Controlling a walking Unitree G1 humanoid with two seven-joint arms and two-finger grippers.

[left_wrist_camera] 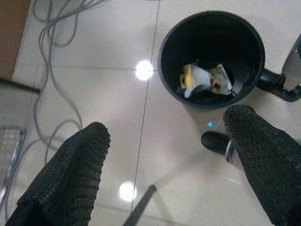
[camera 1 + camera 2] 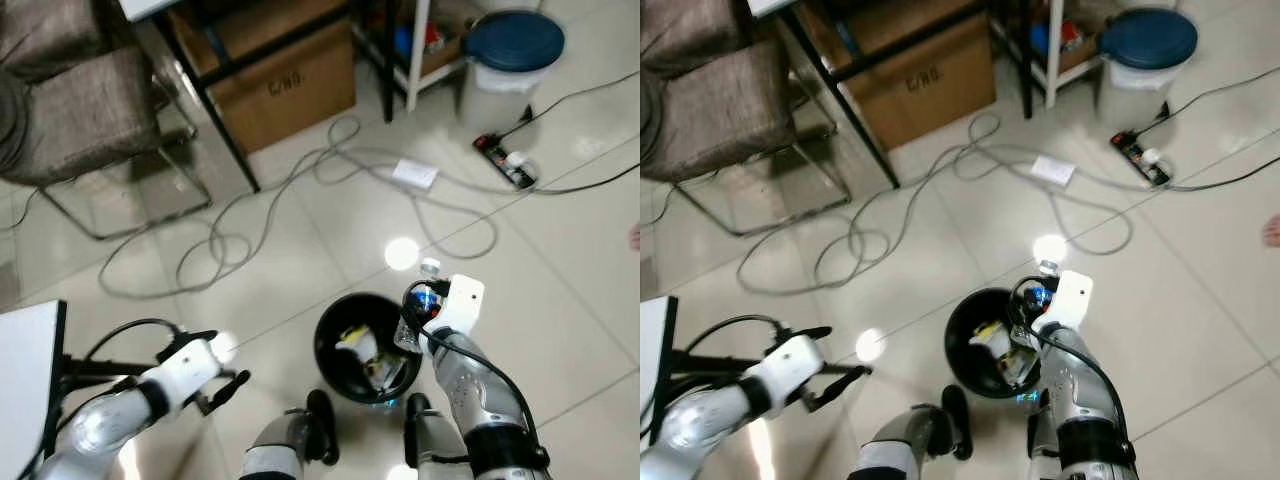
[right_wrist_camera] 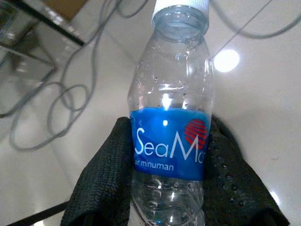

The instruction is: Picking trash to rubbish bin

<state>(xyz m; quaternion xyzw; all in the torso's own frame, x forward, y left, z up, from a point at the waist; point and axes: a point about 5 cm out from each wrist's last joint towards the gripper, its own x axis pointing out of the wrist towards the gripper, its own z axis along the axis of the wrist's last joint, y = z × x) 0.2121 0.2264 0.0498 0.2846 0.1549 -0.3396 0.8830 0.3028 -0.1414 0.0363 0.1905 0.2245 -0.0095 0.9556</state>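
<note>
A clear plastic water bottle [image 3: 171, 117] with a blue label and white cap is clamped between my right gripper's black fingers [image 3: 101, 174]. In the eye views the bottle [image 2: 424, 292] stands upright in my right gripper [image 2: 420, 305] at the right rim of the round black bin [image 2: 335, 330]. The bin [image 1: 211, 56] holds crumpled white and yellow trash [image 1: 204, 80]. My left gripper [image 2: 225, 392] hangs low at the left of the bin, open, with nothing between its fingers [image 1: 70, 174].
Grey cables [image 2: 250, 220] loop over the tiled floor beyond the bin. A power strip [image 2: 505, 160], a white pail with a blue lid [image 2: 510, 60], a cardboard box [image 2: 280, 80] under a black-framed table and a grey chair [image 2: 80, 110] stand farther off. A white surface [image 2: 25, 380] is at my left.
</note>
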